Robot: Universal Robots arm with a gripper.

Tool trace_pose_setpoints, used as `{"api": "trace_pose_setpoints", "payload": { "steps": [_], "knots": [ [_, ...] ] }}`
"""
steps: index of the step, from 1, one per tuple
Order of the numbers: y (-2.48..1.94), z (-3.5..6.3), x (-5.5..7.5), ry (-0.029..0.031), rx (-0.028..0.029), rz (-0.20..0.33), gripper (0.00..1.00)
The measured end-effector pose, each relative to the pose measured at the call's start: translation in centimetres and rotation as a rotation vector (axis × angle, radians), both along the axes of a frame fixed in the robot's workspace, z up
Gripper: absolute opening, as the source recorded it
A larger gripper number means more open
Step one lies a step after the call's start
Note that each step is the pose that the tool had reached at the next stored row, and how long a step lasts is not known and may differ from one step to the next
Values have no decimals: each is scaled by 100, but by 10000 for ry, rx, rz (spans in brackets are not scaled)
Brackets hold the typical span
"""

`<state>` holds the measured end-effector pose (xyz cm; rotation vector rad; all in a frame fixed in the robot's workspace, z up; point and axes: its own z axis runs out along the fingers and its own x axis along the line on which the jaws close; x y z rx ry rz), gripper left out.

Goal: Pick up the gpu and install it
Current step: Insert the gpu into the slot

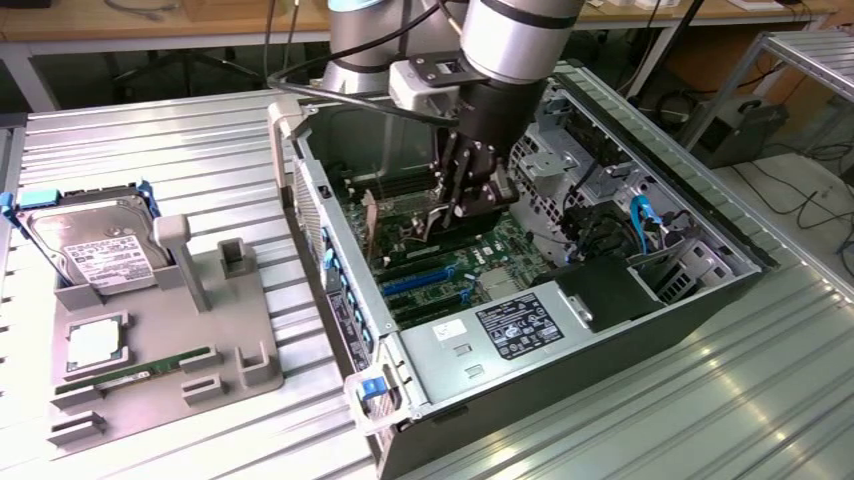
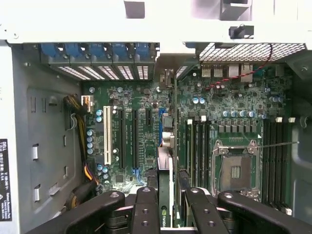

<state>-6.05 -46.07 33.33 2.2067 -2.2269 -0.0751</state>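
Note:
My gripper (image 1: 462, 192) reaches down into the open computer case (image 1: 304, 180), above the green motherboard (image 1: 487, 250). It is shut on the gpu (image 1: 430, 222), a thin black card held on edge. In the wrist view the gpu (image 2: 166, 168) runs edge-on from between the black fingers (image 2: 145, 207) toward the case's rear slot openings, its metal bracket end near the grille (image 2: 168, 73). It lines up beside a blue expansion slot (image 2: 161, 119). Whether the card touches the slot I cannot tell.
A grey holder tray (image 1: 240, 335) at the exterior view's left carries a hard drive (image 1: 87, 245), a processor (image 1: 96, 342) and a green memory stick (image 1: 140, 370). Inside the case are the power supply (image 1: 514, 330), cables (image 1: 641, 225) and the empty processor socket (image 2: 236, 170).

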Motion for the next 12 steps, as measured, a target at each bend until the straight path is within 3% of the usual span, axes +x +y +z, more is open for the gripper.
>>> {"api": "trace_pose_setpoints", "payload": {
  "steps": [12],
  "knots": [
    [-18, -234, -38, 0, 1, 6, 26]
  ]
}}
